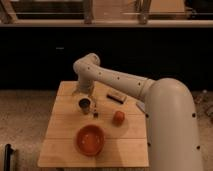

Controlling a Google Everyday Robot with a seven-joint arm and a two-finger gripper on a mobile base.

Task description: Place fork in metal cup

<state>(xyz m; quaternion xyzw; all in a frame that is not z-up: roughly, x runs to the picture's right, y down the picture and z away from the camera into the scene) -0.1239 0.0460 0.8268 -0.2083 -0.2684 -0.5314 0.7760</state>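
The metal cup point(85, 104) is small, round and dark grey, and stands upright on the wooden table point(65, 125) left of centre. My gripper point(93, 106) hangs from the white arm, well above the table and just behind the cup. A tiny slim dark piece with a pale glint, the fork point(95, 114), shows below the gripper, right of the cup and outside it. I cannot tell whether the fork is held or lies on the table.
An orange bowl point(90, 140) sits near the table's front. A small red-orange object point(118, 117) lies right of the fork. A flat dark block with a pale top point(116, 97) lies at the back right. My bulky white arm covers the table's right edge.
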